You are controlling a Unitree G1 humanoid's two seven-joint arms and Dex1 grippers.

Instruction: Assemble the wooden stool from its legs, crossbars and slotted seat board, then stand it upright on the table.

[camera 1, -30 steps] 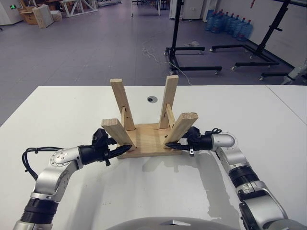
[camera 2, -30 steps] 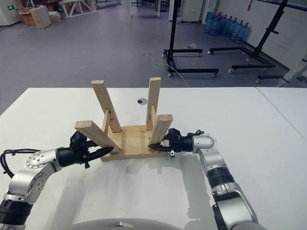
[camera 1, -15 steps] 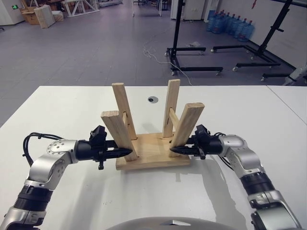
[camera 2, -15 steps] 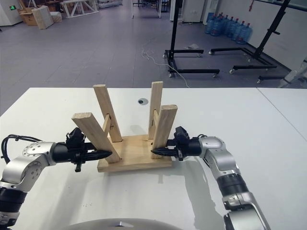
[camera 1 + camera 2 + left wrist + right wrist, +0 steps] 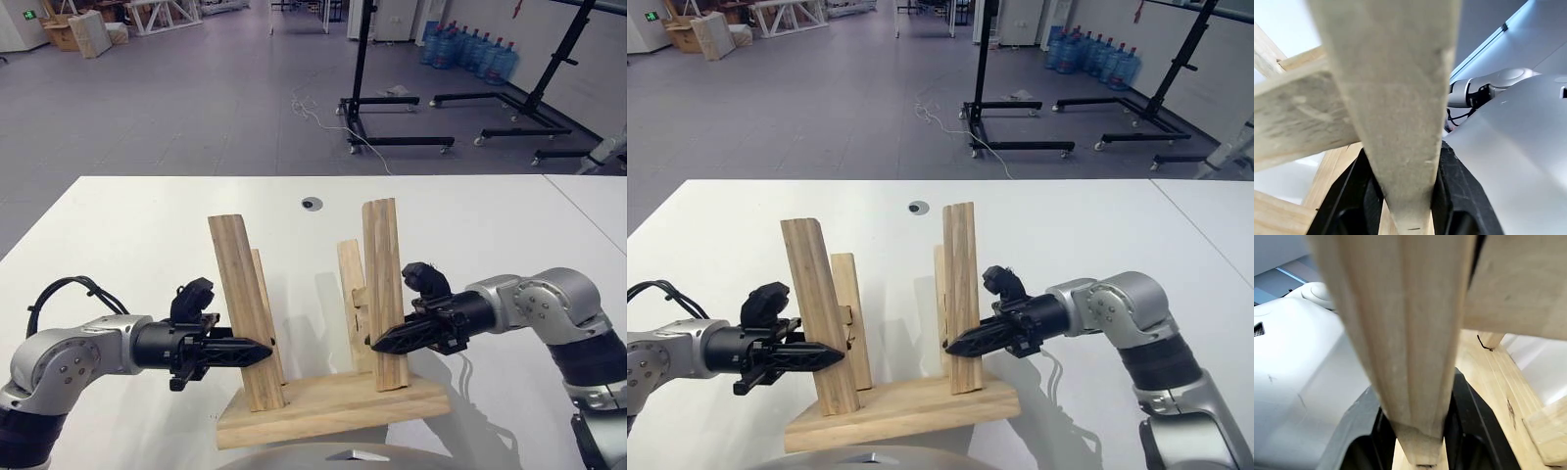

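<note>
Since the stool (image 5: 323,397) is stiff, fairly light wood with slotted joints, I judge it is best held low on its legs, close to the seat board (image 5: 333,411), so nothing levers loose. The left gripper (image 5: 260,351) clamps the near left leg (image 5: 238,294) and the right gripper (image 5: 378,344) the near right leg (image 5: 384,279). The stool is held tilted by the table (image 5: 118,225) edge, now closer to the robot and with its legs tipped further away from me than a second ago.

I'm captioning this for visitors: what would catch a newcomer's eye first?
The wooden stool, held tilted near the front edge of the white table, its legs tipped away from the robot. The left pincer clamps the near left leg and the right pincer the near right leg.
</note>
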